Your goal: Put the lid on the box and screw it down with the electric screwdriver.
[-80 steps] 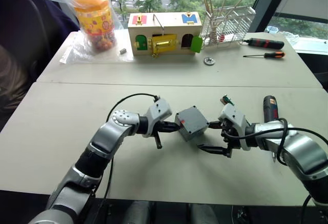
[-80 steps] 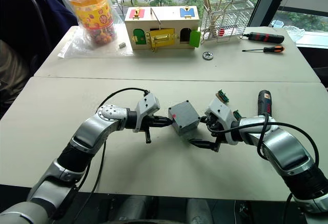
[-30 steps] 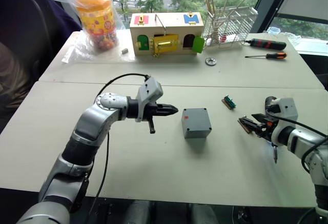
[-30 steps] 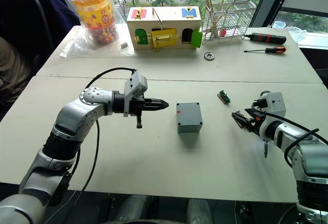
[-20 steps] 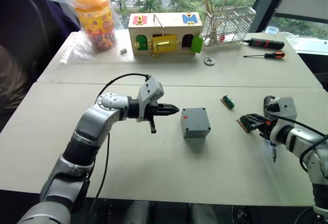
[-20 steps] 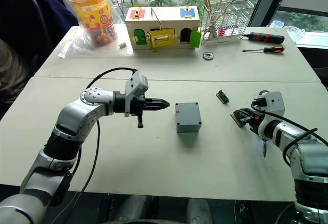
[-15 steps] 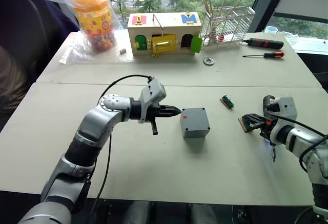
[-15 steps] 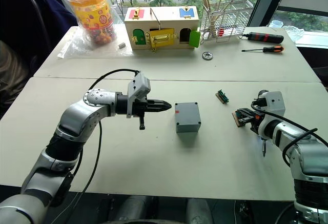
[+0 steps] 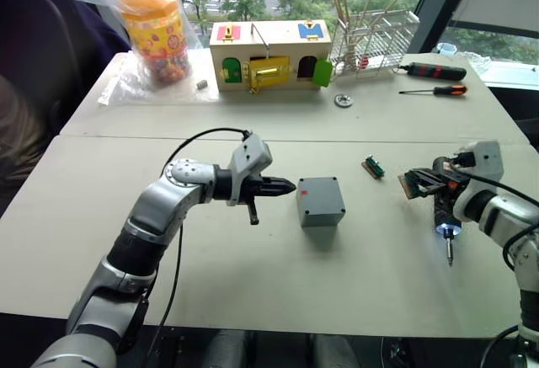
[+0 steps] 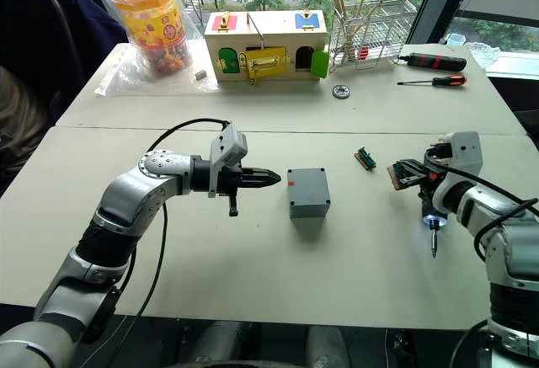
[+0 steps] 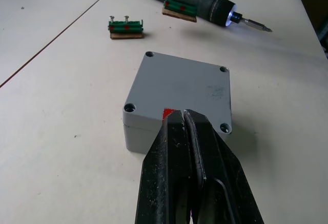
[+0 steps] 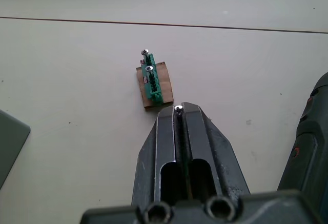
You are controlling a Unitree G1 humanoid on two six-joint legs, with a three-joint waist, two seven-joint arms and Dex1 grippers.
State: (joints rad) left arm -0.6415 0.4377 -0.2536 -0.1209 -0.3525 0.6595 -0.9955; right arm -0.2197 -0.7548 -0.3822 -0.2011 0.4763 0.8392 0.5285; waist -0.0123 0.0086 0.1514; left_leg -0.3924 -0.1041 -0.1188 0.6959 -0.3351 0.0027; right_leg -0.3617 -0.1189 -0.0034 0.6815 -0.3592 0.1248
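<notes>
The box point(image 9: 321, 201) sits closed near the middle of the surface point(image 9: 253, 275), the lid point(image 11: 183, 86) already on top with its corner screw holes showing, red mark facing the left end effector point(image 9: 289, 187). That end effector has its fingers pressed together, tips pointing at the red mark, just beside the box; can't tell if they touch. Over by the right edge, the right end effector point(image 10: 404, 171) is pinching a small green-and-brown part point(image 9: 412, 184) just above the surface. The electric screwdriver point(image 9: 443, 214) lies right beside it, tip lit. At the far edge there's a wooden box point(image 9: 271, 54) with coloured doors, a wire rack point(image 9: 375, 38) holding sticks, and a jar point(image 9: 156, 27) in a plastic bag.
</notes>
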